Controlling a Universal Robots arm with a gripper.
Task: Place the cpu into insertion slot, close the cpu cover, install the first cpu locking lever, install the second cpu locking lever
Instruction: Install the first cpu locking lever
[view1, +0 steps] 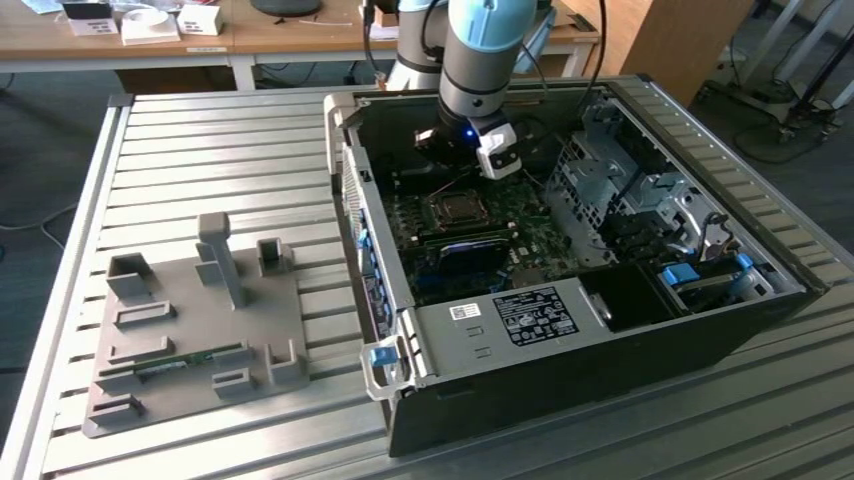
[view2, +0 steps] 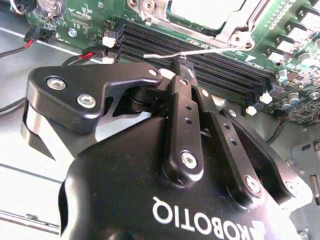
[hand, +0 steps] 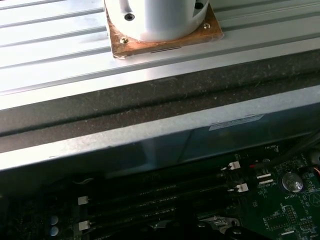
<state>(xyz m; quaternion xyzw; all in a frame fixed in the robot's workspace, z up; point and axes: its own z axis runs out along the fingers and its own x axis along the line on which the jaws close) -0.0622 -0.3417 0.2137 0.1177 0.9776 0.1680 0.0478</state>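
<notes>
Inside the open computer case lies the green motherboard. The cpu shows its pale metal top through the window of the cpu cover, which lies flat over the socket. A thin wire locking lever runs along the socket's edge, its free end sticking out over the memory slots. My gripper is shut, with its fingertips right at this lever. They do not pinch it; whether they touch it I cannot tell. In the exterior view the gripper hangs just behind the socket.
Black memory slots run beside the socket, with red and black cables close by. A metal drive cage fills the case on the exterior view's right. A grey fixture plate sits on the slatted table. The case wall stands near.
</notes>
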